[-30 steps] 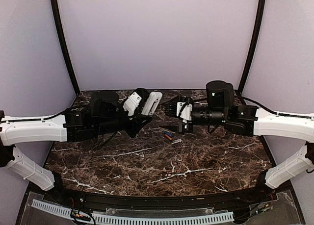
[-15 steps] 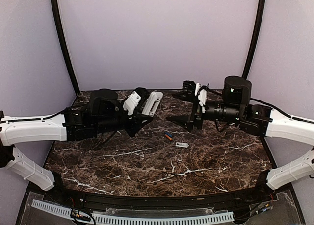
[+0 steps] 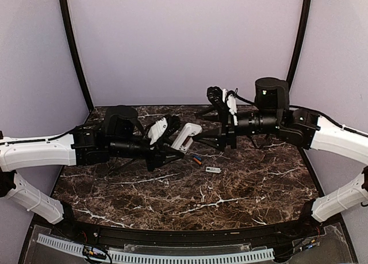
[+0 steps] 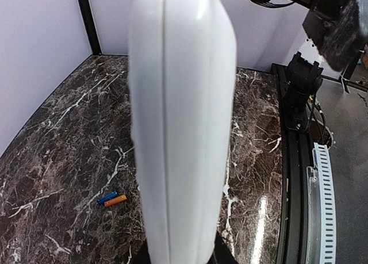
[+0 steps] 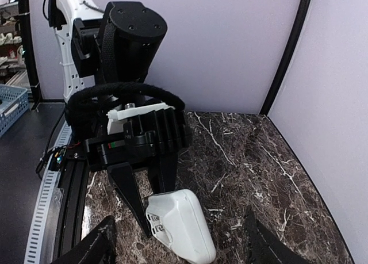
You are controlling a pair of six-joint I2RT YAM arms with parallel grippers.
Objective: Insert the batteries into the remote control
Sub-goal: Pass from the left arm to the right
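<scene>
My left gripper is shut on the lower end of the white remote control and holds it above the table, tilted up to the right. In the left wrist view the remote's plain back fills the middle. The right wrist view shows the remote with its open battery bay end between the left fingers. My right gripper is wide open and empty, just right of the remote. The batteries, one blue and one orange, lie side by side on the table below.
A small flat cover piece lies on the marble table right of the batteries. Purple walls close in the back and sides. A black rail and white slotted cable tray run along the near edge.
My right gripper rose from near the batteries, still wide open. My left arm swung the remote toward the near edge, at about the same height. The cover piece now lies bare on the table.
</scene>
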